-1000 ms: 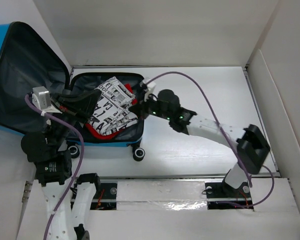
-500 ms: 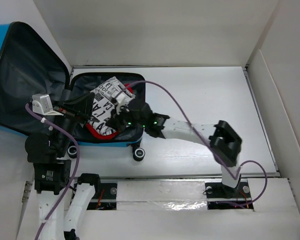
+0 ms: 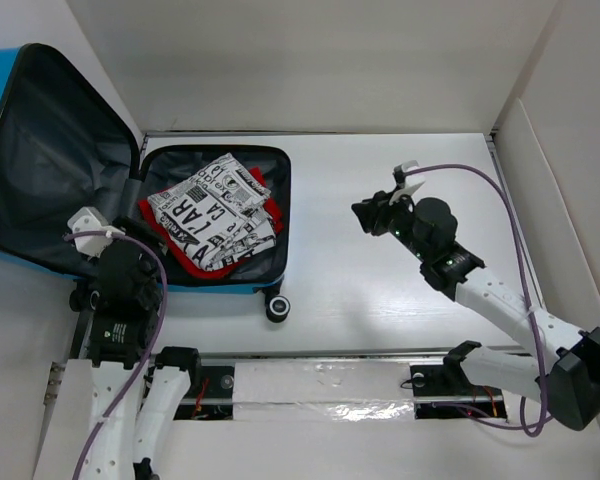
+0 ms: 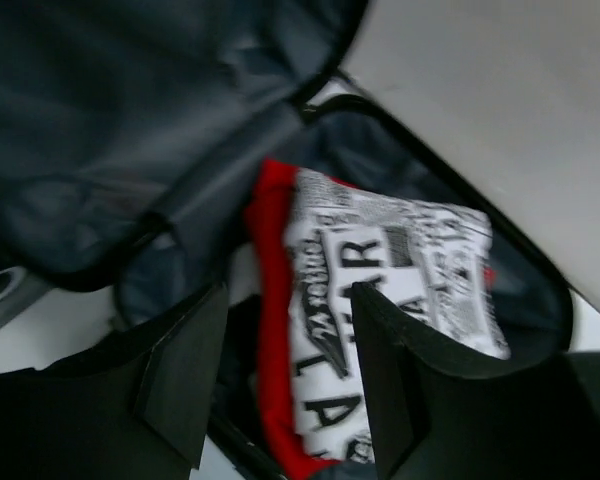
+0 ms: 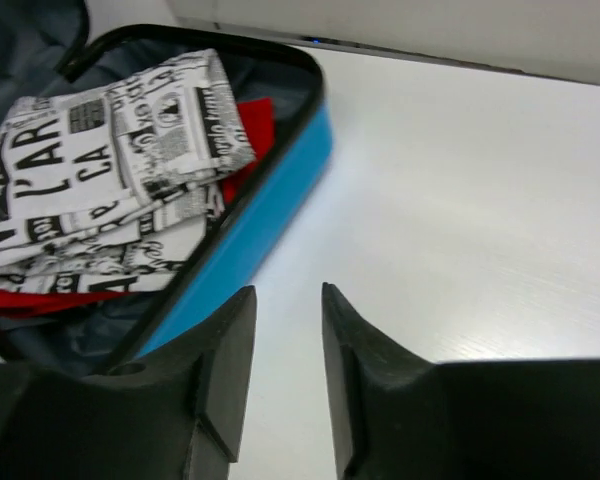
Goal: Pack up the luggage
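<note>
Luggage (image 3: 215, 288): we find it lying open at the left of the tabletop (image 3: 380, 300), lid raised, grey lining showing.
Contents: in the base half, a folded newsprint cloth (image 3: 215, 215) lies on top of a red cloth (image 4: 270, 330).
Left claw (image 4: 290, 295): released and empty, at the luggage's near-left side, facing the contents.
Right claw (image 5: 287, 295): fingers narrowly parted, grasping nothing, over the tabletop to the right of the luggage.

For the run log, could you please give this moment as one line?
luggage open; clothes inside; left hand open, empty; right hand open, empty, over table
</note>
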